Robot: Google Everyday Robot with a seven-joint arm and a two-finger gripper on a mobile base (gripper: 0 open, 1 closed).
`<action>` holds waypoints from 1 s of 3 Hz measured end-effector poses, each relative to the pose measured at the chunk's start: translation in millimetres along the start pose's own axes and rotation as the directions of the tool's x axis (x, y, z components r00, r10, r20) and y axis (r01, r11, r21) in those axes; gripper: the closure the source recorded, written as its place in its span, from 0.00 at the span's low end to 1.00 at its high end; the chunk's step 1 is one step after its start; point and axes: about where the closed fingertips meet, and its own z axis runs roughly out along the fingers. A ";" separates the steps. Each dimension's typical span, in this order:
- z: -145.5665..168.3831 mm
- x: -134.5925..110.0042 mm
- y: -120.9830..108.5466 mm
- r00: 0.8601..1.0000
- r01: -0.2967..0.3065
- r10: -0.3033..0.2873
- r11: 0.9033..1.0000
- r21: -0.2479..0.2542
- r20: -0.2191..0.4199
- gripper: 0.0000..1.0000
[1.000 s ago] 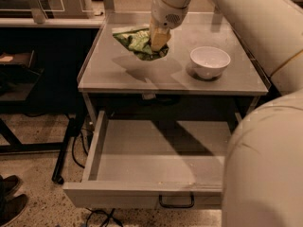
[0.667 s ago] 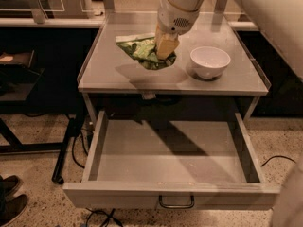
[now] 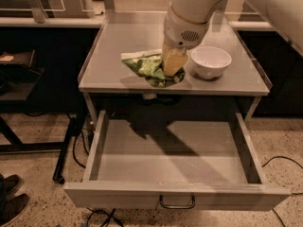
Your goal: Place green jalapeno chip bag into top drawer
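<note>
We lose the arm's upper part past the top edge, and the gripper (image 3: 173, 64) hides the right end of the green jalapeno chip bag (image 3: 147, 66). The arm comes steeply down over the tabletop (image 3: 123, 41), its jaws pinching the bag. The bag hangs above the tabletop's front edge, its long axis left to right and its pale strip to the left. It hangs just left of the white bowl (image 3: 210, 60), and the top drawer (image 3: 170, 157) stands open below.

We see the crinkled green jalapeno chip bag (image 3: 146, 65) pinched in the gripper (image 3: 173, 68) above the tabletop's (image 3: 128, 37) front edge. Below it, the shallow grey top drawer (image 3: 170, 160) stands pulled wide open.
</note>
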 end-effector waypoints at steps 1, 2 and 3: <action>0.6 3.6 -2.7 1.000 0.001 -0.001 1.000 0.009 -0.010 1.00; 18.2 20.6 24.8 0.999 -0.037 0.036 0.998 -0.044 -0.017 1.00; 40.8 48.3 87.3 0.993 -0.117 0.117 0.983 -0.141 -0.011 1.00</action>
